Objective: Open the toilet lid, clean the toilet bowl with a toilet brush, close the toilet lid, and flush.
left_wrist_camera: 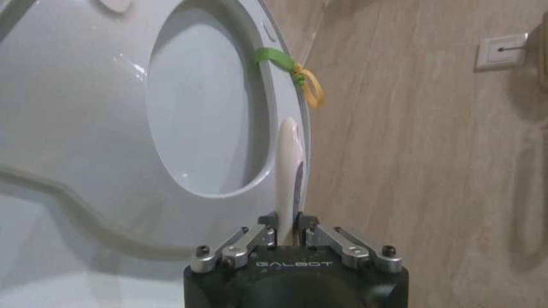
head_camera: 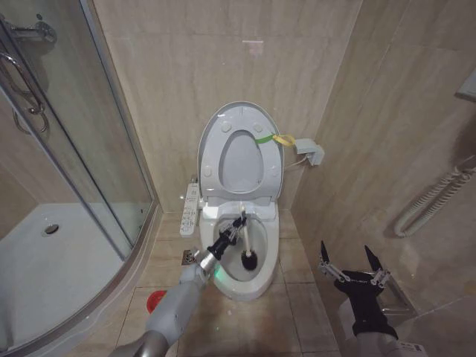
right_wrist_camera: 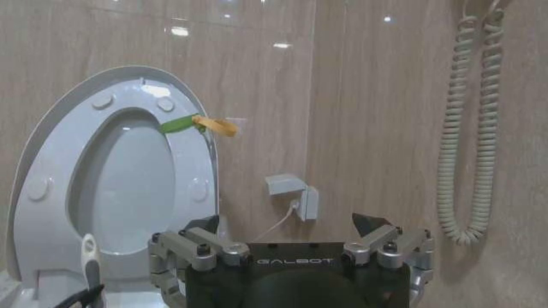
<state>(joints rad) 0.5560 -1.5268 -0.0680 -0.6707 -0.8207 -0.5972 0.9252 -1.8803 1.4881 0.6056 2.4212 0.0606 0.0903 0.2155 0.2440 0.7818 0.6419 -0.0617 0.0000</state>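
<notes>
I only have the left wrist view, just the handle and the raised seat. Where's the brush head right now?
Observer: The toilet brush has its dark head down inside the toilet bowl, held by the left gripper.
Operator: And the lid?
Observer: The toilet lid stands upright against the wall, seat raised with it.
Operator: What's my right arm doing?
Observer: The right gripper hangs open beside the bowl, holding nothing.
Operator: Where's the holder?
Observer: The red holder cup sits on the floor, left of the toilet.

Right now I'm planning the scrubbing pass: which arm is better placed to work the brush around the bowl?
Left. Its gripper is already shut on the toilet brush, bristles down inside the toilet bowl. The right gripper hangs open and empty, off to the bowl's side near the wall.
</notes>
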